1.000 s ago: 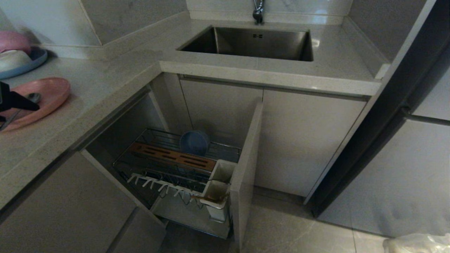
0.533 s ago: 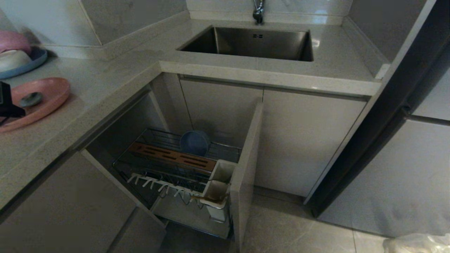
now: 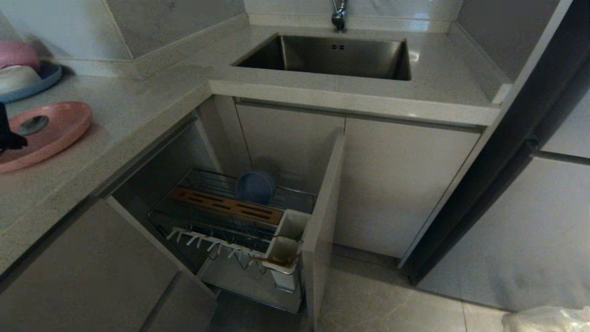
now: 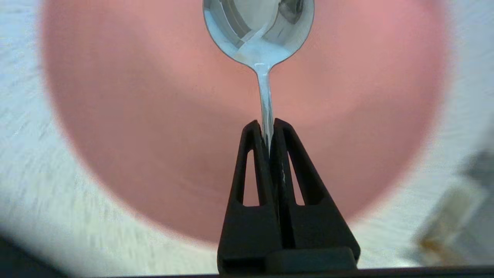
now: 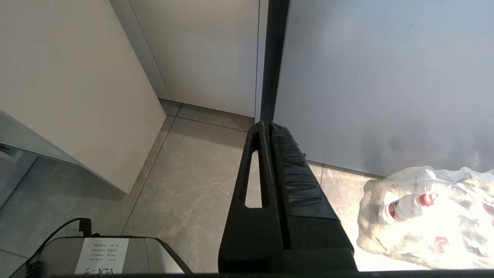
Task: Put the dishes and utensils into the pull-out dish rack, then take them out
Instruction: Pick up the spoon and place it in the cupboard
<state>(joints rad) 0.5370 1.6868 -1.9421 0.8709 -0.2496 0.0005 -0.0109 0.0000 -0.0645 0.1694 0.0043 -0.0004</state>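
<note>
We are in a home kitchen: a steel sink (image 3: pixel 339 57) is set into a speckled stone countertop (image 3: pixel 138 101) beneath a faucet (image 3: pixel 339 16). Below the sink, a pull-out dish rack (image 3: pixel 230 221) stands open; left of it, dishes (image 3: pixel 27 69) rest on the countertop.

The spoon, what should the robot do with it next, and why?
Probably lift it a little, straight up off the pink plate. The left gripper has its fingers shut on the spoon handle, with the spoon's bowl over the plate on the counter. The blue-grey bowl already sits in the dish rack, so the spoon seems next to go there.
</note>
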